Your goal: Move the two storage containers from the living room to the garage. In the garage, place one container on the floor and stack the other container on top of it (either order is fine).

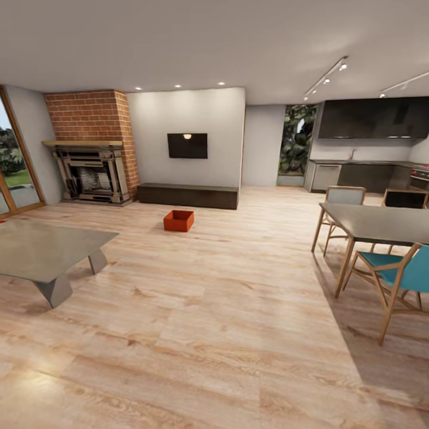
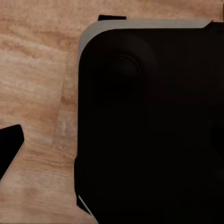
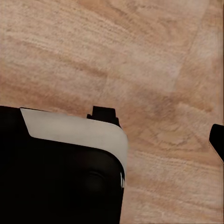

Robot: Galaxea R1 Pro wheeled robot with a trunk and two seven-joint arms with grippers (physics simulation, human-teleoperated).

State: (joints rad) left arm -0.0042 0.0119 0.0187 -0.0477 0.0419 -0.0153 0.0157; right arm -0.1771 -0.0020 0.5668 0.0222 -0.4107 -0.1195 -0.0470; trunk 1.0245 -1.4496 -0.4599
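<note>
Here, in the head view, 1 orange-red storage container (image 1: 179,220) is seen standing on the light wood-plank floor (image 1: 238,310) of the living room, in front of the long dark low cabinet (image 1: 187,195) beneath the wall-mounted TV (image 1: 187,145) and well apart from the robot. A brick fireplace column (image 1: 92,119), a grey low table (image 1: 44,253) and a dining table (image 1: 375,223) with chairs are also shown. The task is judged to be at its start: nothing has been carried to the garage, and both the fetching and the stacking are left. A second container cannot be made out.

In the left wrist view, a dark rounded body of the robot (image 2: 149,126) is seen over the wood planks, with a black tip (image 2: 10,147) at the edge; how far the left claw is open cannot be told.

In the right wrist view, the same kind of dark body (image 3: 60,177) and plank floor are shown; the right claw's opening cannot be told either, and nothing is seen held.
</note>
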